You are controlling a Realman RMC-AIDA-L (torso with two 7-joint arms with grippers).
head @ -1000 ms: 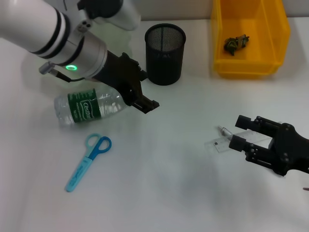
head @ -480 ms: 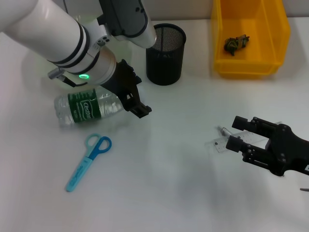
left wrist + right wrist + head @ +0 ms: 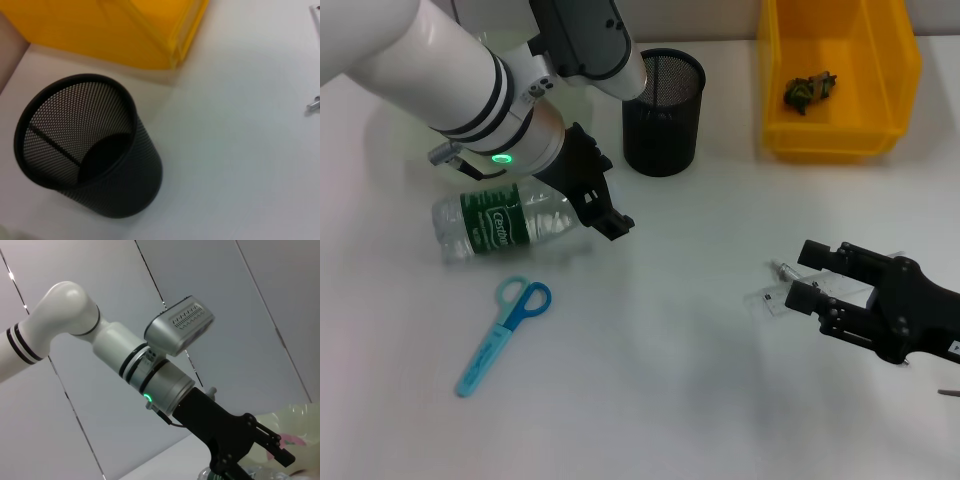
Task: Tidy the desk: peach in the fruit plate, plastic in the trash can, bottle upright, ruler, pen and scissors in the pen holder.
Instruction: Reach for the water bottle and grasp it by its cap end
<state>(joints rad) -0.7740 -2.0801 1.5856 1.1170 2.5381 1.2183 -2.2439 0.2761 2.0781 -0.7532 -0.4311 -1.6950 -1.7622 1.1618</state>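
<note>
Bright, even light falls from overhead across the white desk [image 3: 670, 400], which washes out pale with little texture. Shadows are soft and faint: a grey smudge lies beneath the left gripper [image 3: 610, 215] and the water bottle [image 3: 505, 225], another at about 5 o'clock from the mesh pen holder [image 3: 87, 170] in the left wrist view. That view is slightly soft, the yellow bin [image 3: 125, 30] blurred at 12 o'clock. The right wrist view is dimmer, greyish, with a green indicator light [image 3: 148, 398] glowing sharply.
</note>
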